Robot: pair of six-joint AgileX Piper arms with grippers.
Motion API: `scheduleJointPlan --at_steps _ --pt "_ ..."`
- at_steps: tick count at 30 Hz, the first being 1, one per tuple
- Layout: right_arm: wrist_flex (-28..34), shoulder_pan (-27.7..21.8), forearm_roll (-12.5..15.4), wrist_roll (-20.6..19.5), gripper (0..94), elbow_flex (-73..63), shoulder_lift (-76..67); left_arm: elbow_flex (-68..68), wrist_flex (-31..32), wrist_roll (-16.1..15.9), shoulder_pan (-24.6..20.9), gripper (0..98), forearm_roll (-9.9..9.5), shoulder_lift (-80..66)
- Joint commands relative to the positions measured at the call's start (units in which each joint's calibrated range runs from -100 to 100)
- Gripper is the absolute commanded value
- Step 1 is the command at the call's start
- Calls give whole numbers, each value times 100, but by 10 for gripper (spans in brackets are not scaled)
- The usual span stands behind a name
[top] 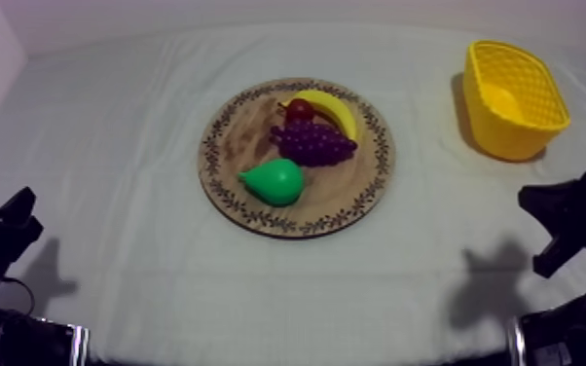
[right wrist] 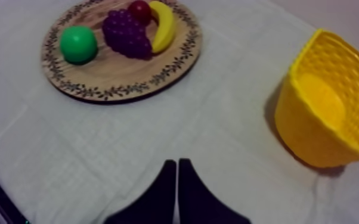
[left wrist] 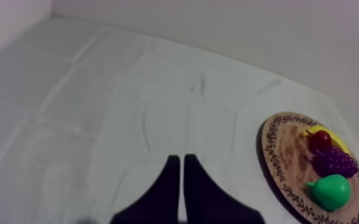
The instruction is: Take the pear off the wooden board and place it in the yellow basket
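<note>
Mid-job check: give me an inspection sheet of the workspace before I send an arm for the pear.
Surface: grey-white cloth, lightly creased.
Job's things: green pear lying on round wooden board with patterned rim; yellow basket upright at the right, apart from it.
Clutter: yellow banana, purple grapes, small red fruit, all on the board.
Grippers: left gripper, right gripper shut on nothing, off the board.
Cables: a dark one on the left arm.
Surroundings: pale wall.

Bare cloth lies between board and basket; grapes sit just behind the pear
</note>
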State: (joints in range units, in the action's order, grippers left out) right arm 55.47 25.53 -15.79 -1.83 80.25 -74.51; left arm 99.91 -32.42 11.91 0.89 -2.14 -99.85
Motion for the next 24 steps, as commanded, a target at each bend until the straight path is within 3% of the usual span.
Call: scheduleJointPlan --at_steps 1,8,12,24 --pt "466 82 111 713 6 -1018 685 -2 0 0 1 1 -3 2" --pt "1684 212 737 1798 5 -3154 2166 -2 0 1 1 1 -3 2" --pt "2371 375 967 2215 5 -4277 3031 -2 0 1 1 1 -3 2" --pt "3351 897 1102 2509 9 -6705 5199 -2 0 -1 1 1 -3 2"
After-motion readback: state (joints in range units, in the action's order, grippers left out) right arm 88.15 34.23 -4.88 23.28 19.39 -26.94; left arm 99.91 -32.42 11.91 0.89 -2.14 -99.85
